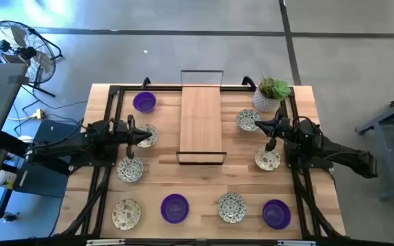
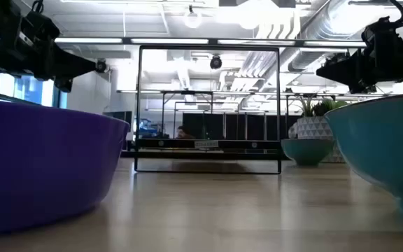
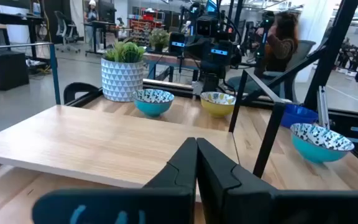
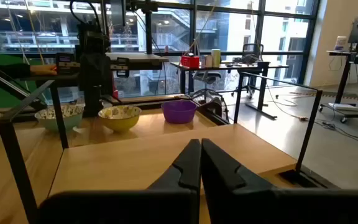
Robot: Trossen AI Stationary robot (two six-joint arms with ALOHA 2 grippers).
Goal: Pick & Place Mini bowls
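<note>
Several mini bowls stand on their bases around the table: purple ones [image 1: 144, 102] [image 1: 174, 208] [image 1: 276, 213] and speckled cream ones [image 1: 130, 169] [image 1: 126, 214] [image 1: 232, 207] [image 1: 267, 158] [image 1: 248, 120]. My left gripper [image 1: 154, 137] [image 3: 196, 163] is shut and empty. It hovers level over another speckled bowl [image 1: 144, 140] at the left and points toward the centre shelf. At the right, my right gripper [image 1: 255, 124] [image 4: 201, 160] is also shut and empty. It points toward the shelf, beside the speckled bowl at the far right.
A raised wooden shelf [image 1: 200, 126] on a black wire frame [image 2: 208, 105] fills the table's middle between the two arms. A white patterned pot with a green plant [image 1: 272, 93] stands at the far right corner. Black frame rails run along both table sides.
</note>
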